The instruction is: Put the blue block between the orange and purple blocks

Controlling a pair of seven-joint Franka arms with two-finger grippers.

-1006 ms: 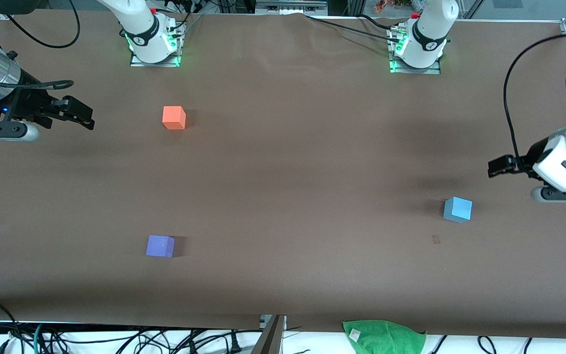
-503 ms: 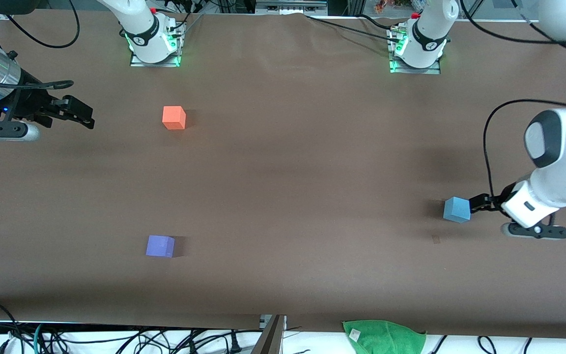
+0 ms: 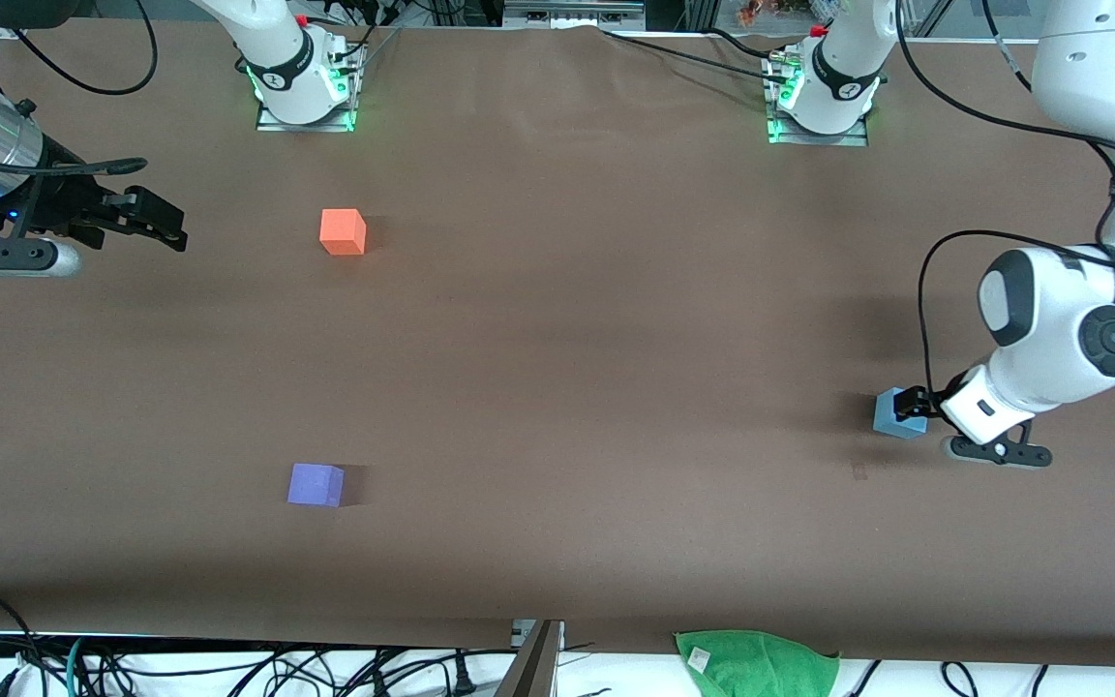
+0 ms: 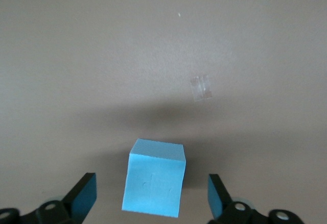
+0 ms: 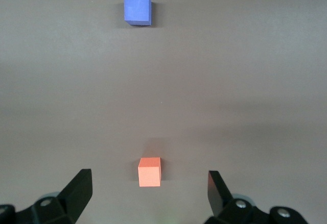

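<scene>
The blue block [image 3: 897, 414] [image 4: 153, 179] rests on the brown table toward the left arm's end. My left gripper [image 3: 914, 410] [image 4: 151, 189] is above it, open, not yet down around the cube. The orange block [image 3: 343, 232] [image 5: 149, 172] sits near the right arm's base. The purple block [image 3: 316, 484] [image 5: 137, 8] lies nearer to the front camera than the orange one, with bare table between them. My right gripper [image 3: 163, 228] [image 5: 149, 184] waits open and holds nothing, at the right arm's end of the table, beside the orange block.
A green cloth [image 3: 757, 662] lies at the table's front edge. A small patch of clear tape [image 3: 858, 471] [image 4: 201, 87] is stuck to the table near the blue block. Cables hang along the front edge.
My left arm has come down and moved in over the blue block, so its fingers now are above the cube, not yet around it, and stand slightly closer together. The right arm has not moved.
</scene>
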